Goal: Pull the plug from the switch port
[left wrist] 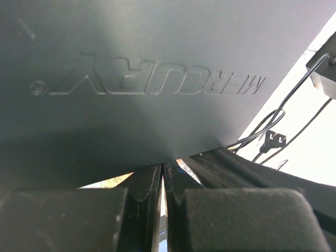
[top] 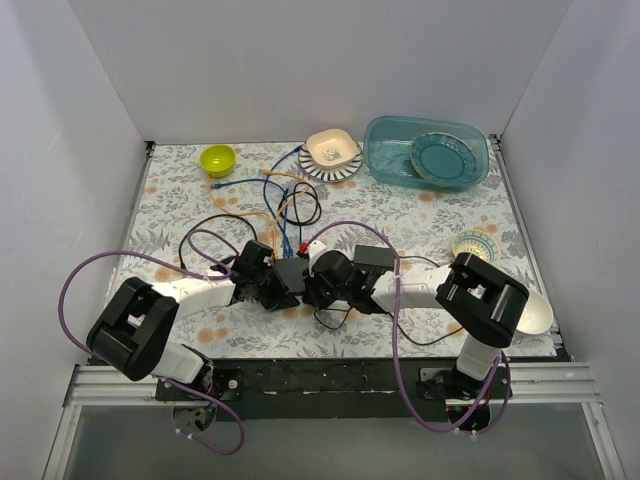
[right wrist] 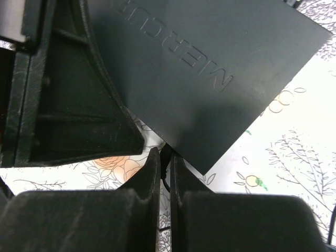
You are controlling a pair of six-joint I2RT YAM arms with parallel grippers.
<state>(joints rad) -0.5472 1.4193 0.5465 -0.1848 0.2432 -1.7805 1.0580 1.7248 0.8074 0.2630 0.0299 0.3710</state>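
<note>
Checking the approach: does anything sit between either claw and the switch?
The black plug does. The left claw and the right claw each sit right at the edge of the switch, from opposite sides, with the plug between the right claw and the switch.

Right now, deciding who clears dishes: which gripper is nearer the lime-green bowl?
Left. The left gripper is toward the robot and slightly right of the lime-green bowl; the right gripper lies farther right.
</note>
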